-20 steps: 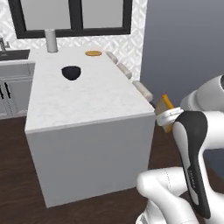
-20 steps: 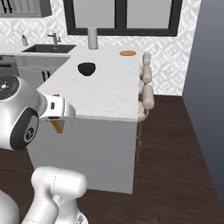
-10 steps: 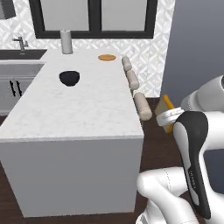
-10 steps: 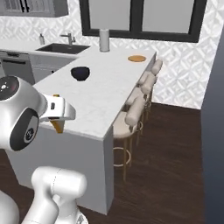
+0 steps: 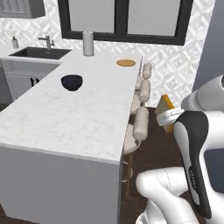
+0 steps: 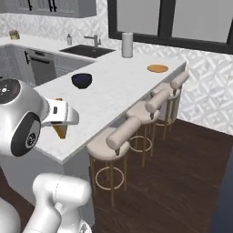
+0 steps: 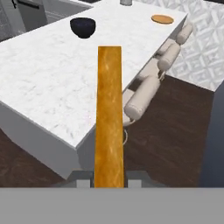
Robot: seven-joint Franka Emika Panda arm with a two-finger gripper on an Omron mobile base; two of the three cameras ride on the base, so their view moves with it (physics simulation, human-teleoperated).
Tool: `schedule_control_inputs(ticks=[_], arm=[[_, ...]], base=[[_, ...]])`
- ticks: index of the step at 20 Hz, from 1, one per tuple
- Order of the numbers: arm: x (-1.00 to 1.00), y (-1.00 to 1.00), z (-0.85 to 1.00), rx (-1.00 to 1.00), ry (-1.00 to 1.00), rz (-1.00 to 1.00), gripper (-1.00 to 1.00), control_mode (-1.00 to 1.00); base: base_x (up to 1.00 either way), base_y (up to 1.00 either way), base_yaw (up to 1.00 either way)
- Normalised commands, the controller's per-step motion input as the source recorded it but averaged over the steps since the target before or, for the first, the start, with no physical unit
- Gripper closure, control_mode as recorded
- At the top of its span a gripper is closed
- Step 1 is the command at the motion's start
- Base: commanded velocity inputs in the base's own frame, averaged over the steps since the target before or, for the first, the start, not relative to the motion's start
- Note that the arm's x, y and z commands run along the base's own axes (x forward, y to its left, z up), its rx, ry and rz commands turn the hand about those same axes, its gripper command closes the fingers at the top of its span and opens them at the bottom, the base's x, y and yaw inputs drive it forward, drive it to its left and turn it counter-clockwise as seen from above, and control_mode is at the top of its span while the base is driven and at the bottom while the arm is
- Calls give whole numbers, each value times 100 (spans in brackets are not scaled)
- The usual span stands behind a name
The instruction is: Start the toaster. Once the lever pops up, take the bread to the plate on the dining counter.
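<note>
My gripper (image 7: 109, 181) is shut on the bread (image 7: 108, 113), which I see edge-on as a long orange strip standing up between the fingertips. From the base, the bread (image 5: 165, 109) (image 6: 60, 129) is held in the gripper (image 5: 168, 119) (image 6: 61, 119) close to the arm, off the near end of the dining counter (image 5: 65, 113) (image 6: 118, 91) (image 7: 52, 74). The plate (image 5: 126, 63) (image 6: 157, 68) (image 7: 162, 19) lies at the far end of that counter, near its stool-side edge. The toaster is out of view.
A dark bowl (image 5: 71, 82) (image 6: 82, 80) (image 7: 83, 27) sits mid-counter. Three padded stools (image 5: 141, 122) (image 6: 123, 132) line the counter's overhanging side. A paper towel roll (image 5: 88, 43) and a sink (image 5: 39, 52) are at the back. Dark wood floor lies to the right.
The whole scene has shifted as the base drove: the counter now shows more from its stool side and closer. The gripper keeps the bread in the same grip.
</note>
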Motion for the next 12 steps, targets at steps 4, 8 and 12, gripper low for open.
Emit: schedule_control_inputs(ticks=[4,8,12], arm=[[0,0,0,0,0,0,100,100],[0,0,0,0,0,0,100,100],[0,0,0,0,0,0,100,100]], base=[[68,-100,46],[68,-100,47],[43,-100,44]])
